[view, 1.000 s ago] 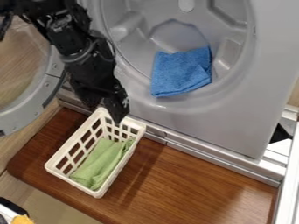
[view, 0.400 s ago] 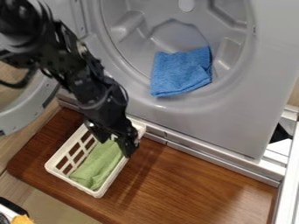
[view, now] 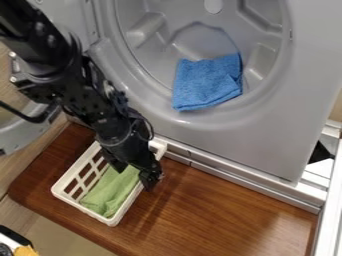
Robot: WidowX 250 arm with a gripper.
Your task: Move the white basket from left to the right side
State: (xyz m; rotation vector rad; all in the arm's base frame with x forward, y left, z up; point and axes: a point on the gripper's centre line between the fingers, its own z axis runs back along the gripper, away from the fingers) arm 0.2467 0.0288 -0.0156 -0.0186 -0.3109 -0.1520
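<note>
Well, the gripper (view: 135, 176) hangs over the right rim of the white lattice basket (view: 83, 210), fingers parted; any hold I can't tell

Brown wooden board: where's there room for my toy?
The board's big bare patch is right of the white basket, below the grey machine. A smaller bare strip is left of the basket. It's crowded at the basket: green cloth inside, gripper at its right side.

The robot's black arm (view: 47, 57) enters from the upper left and slants down toward the right, its wrist (view: 119, 135) tilted the same way. At its end the gripper (view: 135, 174) points downward, jaws parted, the right one slightly lower.
</note>
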